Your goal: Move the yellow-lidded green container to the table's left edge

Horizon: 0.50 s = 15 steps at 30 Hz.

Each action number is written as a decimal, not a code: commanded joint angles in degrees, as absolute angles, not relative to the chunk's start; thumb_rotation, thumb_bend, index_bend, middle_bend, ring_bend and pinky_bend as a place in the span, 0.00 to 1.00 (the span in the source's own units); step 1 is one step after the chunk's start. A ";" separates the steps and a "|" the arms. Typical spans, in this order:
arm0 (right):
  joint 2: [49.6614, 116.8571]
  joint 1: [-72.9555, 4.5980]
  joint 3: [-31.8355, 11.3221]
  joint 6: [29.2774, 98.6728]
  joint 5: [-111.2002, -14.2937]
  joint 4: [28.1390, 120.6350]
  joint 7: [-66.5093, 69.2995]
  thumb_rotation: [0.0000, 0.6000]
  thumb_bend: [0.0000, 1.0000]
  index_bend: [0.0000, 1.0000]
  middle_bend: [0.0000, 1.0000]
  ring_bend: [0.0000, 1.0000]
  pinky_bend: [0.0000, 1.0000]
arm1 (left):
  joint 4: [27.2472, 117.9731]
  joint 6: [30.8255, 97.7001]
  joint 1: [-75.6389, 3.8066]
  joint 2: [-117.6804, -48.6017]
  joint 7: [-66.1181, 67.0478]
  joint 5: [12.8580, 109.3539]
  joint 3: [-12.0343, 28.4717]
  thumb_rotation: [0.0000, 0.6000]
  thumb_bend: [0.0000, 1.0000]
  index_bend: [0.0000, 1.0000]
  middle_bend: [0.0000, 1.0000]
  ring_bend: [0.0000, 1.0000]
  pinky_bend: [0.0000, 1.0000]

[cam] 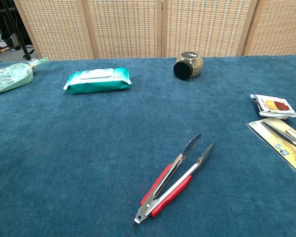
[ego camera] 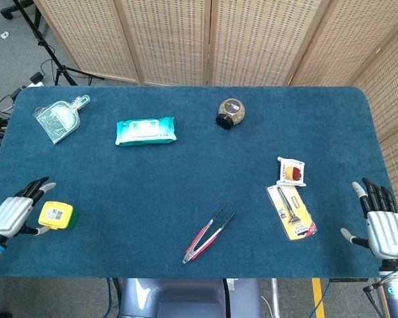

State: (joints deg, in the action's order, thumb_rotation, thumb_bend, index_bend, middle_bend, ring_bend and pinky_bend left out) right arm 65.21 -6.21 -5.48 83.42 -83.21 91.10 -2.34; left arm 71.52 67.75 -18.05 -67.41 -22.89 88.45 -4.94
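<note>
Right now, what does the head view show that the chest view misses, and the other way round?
Only the head view shows the yellow-lidded green container near the table's left edge, the left hand beside it with fingers spread, and the right hand, fingers spread, at the right edge. The chest view shows an orange object in the background at the far upper left that the head view lacks. Both share the red-handled metal tongs, teal wet-wipes pack, round glass jar with a black lid and pale green dustpan.
</note>
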 commanded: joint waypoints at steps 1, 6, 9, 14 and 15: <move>65.17 -6.21 -5.45 83.40 -83.24 91.15 -2.29 1.00 0.00 0.00 0.00 0.00 0.00 | 71.64 68.54 -17.09 -66.92 -23.47 88.55 -5.45 1.00 0.00 0.10 0.00 0.00 0.20; 65.03 -6.16 -5.34 83.50 -83.53 91.33 -2.11 1.00 0.00 0.00 0.00 0.00 0.00 | 71.31 69.04 -15.95 -67.09 -23.70 88.54 -6.00 1.00 0.00 0.10 0.00 0.00 0.20; 64.88 -6.04 -5.27 83.70 -83.72 91.48 -1.91 1.00 0.00 0.00 0.00 0.00 0.00 | 70.66 68.40 -15.92 -67.85 -23.32 88.69 -6.23 1.00 0.00 0.10 0.00 0.00 0.20; 64.68 -6.02 -5.32 83.62 -83.60 91.56 -1.43 1.00 0.00 0.00 0.00 0.00 0.00 | 69.77 68.09 -16.56 -70.15 -21.99 88.38 -5.07 1.00 0.00 0.11 0.00 0.04 0.21; 64.65 -6.03 -5.32 83.56 -83.57 91.57 -1.36 1.00 0.00 0.00 0.00 0.00 0.00 | 69.64 67.98 -16.71 -70.66 -21.57 88.14 -4.74 1.00 0.00 0.13 0.02 0.07 0.22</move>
